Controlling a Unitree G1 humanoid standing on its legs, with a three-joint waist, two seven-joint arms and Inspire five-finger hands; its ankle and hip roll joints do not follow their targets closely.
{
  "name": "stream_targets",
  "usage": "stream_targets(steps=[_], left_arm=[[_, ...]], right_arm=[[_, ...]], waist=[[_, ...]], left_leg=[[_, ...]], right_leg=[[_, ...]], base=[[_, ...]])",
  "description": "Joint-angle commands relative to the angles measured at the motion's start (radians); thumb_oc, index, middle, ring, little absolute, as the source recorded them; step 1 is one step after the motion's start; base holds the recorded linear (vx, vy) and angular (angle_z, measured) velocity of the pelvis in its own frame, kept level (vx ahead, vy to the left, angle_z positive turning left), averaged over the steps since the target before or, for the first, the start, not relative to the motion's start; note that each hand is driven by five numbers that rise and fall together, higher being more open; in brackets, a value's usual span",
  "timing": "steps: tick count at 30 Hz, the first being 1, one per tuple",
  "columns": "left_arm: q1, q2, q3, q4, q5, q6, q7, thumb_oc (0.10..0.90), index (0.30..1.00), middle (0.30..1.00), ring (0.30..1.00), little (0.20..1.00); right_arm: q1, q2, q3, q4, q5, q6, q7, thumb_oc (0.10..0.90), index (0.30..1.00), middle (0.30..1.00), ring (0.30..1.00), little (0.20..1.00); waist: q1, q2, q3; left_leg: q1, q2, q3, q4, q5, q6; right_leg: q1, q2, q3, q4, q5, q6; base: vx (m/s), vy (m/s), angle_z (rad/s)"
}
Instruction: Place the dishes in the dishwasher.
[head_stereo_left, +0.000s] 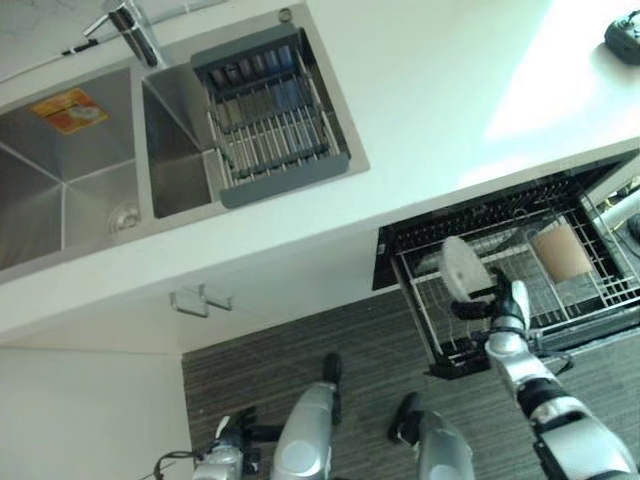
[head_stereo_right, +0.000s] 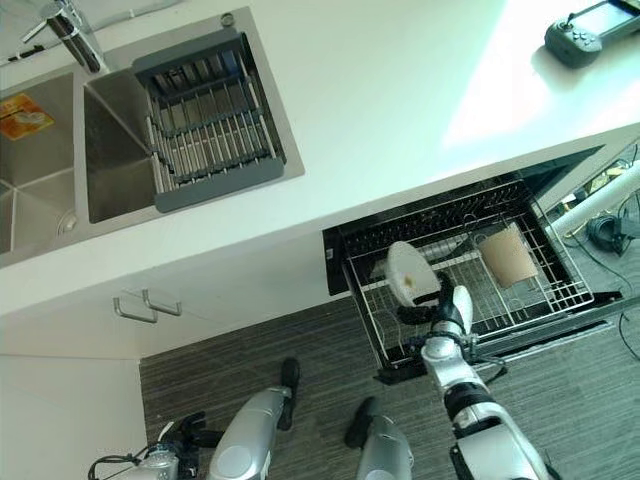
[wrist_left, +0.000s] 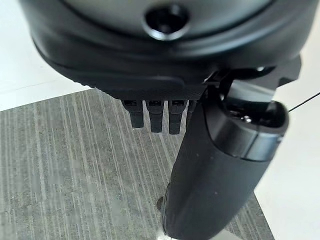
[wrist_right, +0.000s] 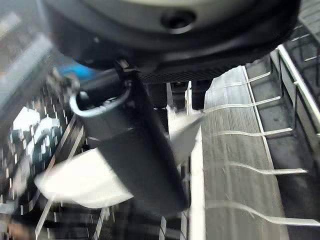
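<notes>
One right robot hand (head_stereo_right: 447, 308) grips a white plate (head_stereo_right: 409, 271) over the dishwasher rack (head_stereo_right: 520, 300).

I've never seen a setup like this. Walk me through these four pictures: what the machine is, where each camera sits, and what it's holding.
This is a two-legged humanoid robot with silver-grey arms and dark fingered hands. The two wide pictures come from a stereo camera on its head, looking down at a kitchen. Set in the pale countertop is a steel double sink with a grey dish rack lying across one basin. Below the counter, the pulled-out wire dishwasher rack already holds a brown cup.

The two close pictures come from cameras on the wrists. The right hand is curled round a round white plate, holding it on edge over the dishwasher rack. The left hand hangs low by the robot's side above the striped grey floor, holding nothing, fingers relaxed.
</notes>
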Motion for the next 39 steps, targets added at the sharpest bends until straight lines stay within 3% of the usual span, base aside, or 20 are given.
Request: stream_targets(steps=[1, 5, 11, 16, 20, 24, 26, 27, 32, 33, 36, 37, 39], left_arm=[[0.054, 0.056, -0.015, 0.004, 0.059, -0.005, 0.005, 0.800, 0.900, 0.900, 0.900, 0.900], [0.058, 0.075, 0.003, -0.009, 0.086, 0.017, -0.001, 0.800, 0.900, 0.900, 0.900, 0.900], [0.081, 0.104, 0.044, -0.016, 0.115, 0.032, 0.009, 0.800, 0.900, 0.900, 0.900, 0.900], [0.113, 0.115, 0.092, -0.019, 0.128, 0.028, 0.017, 0.800, 0.900, 0.900, 0.900, 0.900], [0.141, 0.108, 0.124, -0.039, 0.130, 0.040, 0.032, 0.800, 0.900, 0.900, 0.900, 0.900], [0.181, 0.080, 0.169, -0.062, 0.136, 0.050, 0.044, 0.800, 0.900, 0.900, 0.900, 0.900], [0.202, 0.057, 0.192, -0.072, 0.132, 0.045, 0.044, 0.800, 0.900, 0.900, 0.900, 0.900], [0.214, 0.034, 0.208, -0.071, 0.136, 0.034, 0.045, 0.800, 0.900, 0.900, 0.900, 0.900], [0.240, -0.013, 0.230, -0.063, 0.140, 0.019, 0.032, 0.800, 0.900, 0.900, 0.900, 0.900], [0.243, -0.017, 0.231, -0.060, 0.133, 0.014, 0.023, 0.800, 0.900, 0.900, 0.900, 0.900], [0.252, -0.041, 0.231, -0.038, 0.124, 0.002, 0.012, 0.800, 0.900, 0.900, 0.900, 0.900], [0.251, -0.049, 0.230, -0.031, 0.121, 0.001, 0.006, 0.800, 0.900, 0.900, 0.900, 0.900], [0.243, -0.053, 0.231, -0.033, 0.113, 0.004, -0.007, 0.800, 0.900, 0.900, 0.900, 0.900]], right_arm=[[0.021, 0.067, 0.019, 0.022, -0.005, -0.014, 0.175, 0.800, 0.900, 0.900, 0.900, 0.900], [0.002, 0.053, 0.035, -0.011, -0.049, -0.004, 0.219, 0.800, 0.900, 0.900, 0.900, 0.900], [-0.004, 0.013, 0.040, -0.131, 0.003, 0.079, 0.178, 0.800, 0.900, 0.900, 0.900, 0.900], [0.044, -0.027, 0.009, -0.268, -0.038, 0.156, 0.072, 0.800, 0.900, 0.900, 0.900, 0.900], [0.124, -0.050, -0.047, -0.411, -0.038, 0.143, 0.017, 0.800, 0.900, 0.900, 0.900, 0.900], [0.228, -0.051, -0.121, -0.609, 0.028, 0.018, -0.044, 0.800, 0.900, 0.900, 0.900, 0.900], [0.286, -0.037, -0.172, -0.731, 0.061, -0.105, -0.066, 0.800, 0.900, 0.900, 0.900, 0.900], [0.327, -0.032, -0.213, -0.812, 0.086, -0.207, -0.050, 0.800, 0.900, 0.900, 0.900, 0.900], [0.410, -0.016, -0.295, -0.998, 0.087, -0.436, -0.069, 0.800, 0.900, 0.900, 0.900, 0.900], [0.419, -0.016, -0.308, -1.018, 0.092, -0.451, -0.075, 0.800, 0.900, 0.900, 0.900, 0.900], [0.453, -0.015, -0.363, -1.088, 0.073, -0.575, -0.116, 0.800, 0.900, 0.900, 0.900, 0.900], [0.463, -0.015, -0.377, -1.110, 0.012, -0.617, -0.190, 0.800, 0.900, 0.900, 0.900, 0.900], [0.472, -0.016, -0.393, -1.117, -0.046, -0.633, -0.271, 0.800, 0.900, 0.900, 0.900, 0.900]], waist=[[0.035, -0.013, -0.039], [0.047, -0.024, -0.047], [0.051, -0.065, -0.062], [0.041, -0.102, -0.084], [0.022, -0.121, -0.103], [-0.009, -0.123, -0.129], [-0.029, -0.118, -0.142], [-0.044, -0.111, -0.152], [-0.081, -0.093, -0.174], [-0.087, -0.092, -0.178], [-0.113, -0.087, -0.198], [-0.122, -0.086, -0.207], [-0.131, -0.085, -0.216]], left_leg=[[0.054, 0.009, 0.037, 0.052, -0.226, 0.009], [0.064, 0.012, 0.036, 0.052, -0.228, 0.008], [0.082, 0.025, 0.042, 0.052, -0.234, 0.005], [0.107, 0.037, 0.048, 0.052, -0.247, 0.007], [0.121, 0.046, 0.059, 0.052, -0.256, 0.009], [0.125, 0.057, 0.076, 0.052, -0.243, 0.016], [0.135, 0.060, 0.084, 0.052, -0.247, 0.016], [0.143, 0.060, 0.090, 0.052, -0.252, 0.018], [0.171, 0.061, 0.116, 0.052, -0.268, 0.017], [0.176, 0.062, 0.120, 0.052, -0.270, 0.016], [0.199, 0.066, 0.138, 0.052, -0.284, 0.014], [0.209, 0.067, 0.145, 0.052, -0.289, 0.013], [0.218, 0.068, 0.151, 0.052, -0.296, 0.012]], right_leg=[[0.060, -0.006, 0.051, -0.145, -0.003, 0.061], [0.078, -0.001, 0.044, -0.145, -0.007, 0.062], [0.104, 0.012, 0.042, -0.145, -0.013, 0.066], [0.127, 0.028, 0.059, -0.145, -0.022, 0.068], [0.136, 0.035, 0.076, -0.145, -0.030, 0.070], [0.133, 0.037, 0.084, -0.145, -0.025, 0.062], [0.137, 0.037, 0.092, -0.145, -0.031, 0.062], [0.140, 0.036, 0.098, -0.145, -0.037, 0.062], [0.153, 0.031, 0.112, -0.145, -0.052, 0.062], [0.154, 0.031, 0.115, -0.145, -0.053, 0.062], [0.160, 0.033, 0.125, -0.145, -0.063, 0.062], [0.163, 0.035, 0.132, -0.145, -0.065, 0.062], [0.163, 0.036, 0.139, -0.145, -0.067, 0.063]], base=[[0.02, -0.056, 0.03], [0.02, -0.064, 0.09], [0.02, -0.083, 0.10], [0.04, -0.071, 0.04], [0.01, -0.034, -0.05], [-0.03, 0.020, -0.20], [-0.05, 0.083, -0.17], [-0.03, 0.110, -0.16], [-0.05, 0.066, -0.24], [-0.07, 0.019, -0.18], [-0.08, 0.005, -0.16], [-0.08, -0.009, -0.17], [-0.06, -0.008, -0.19]])
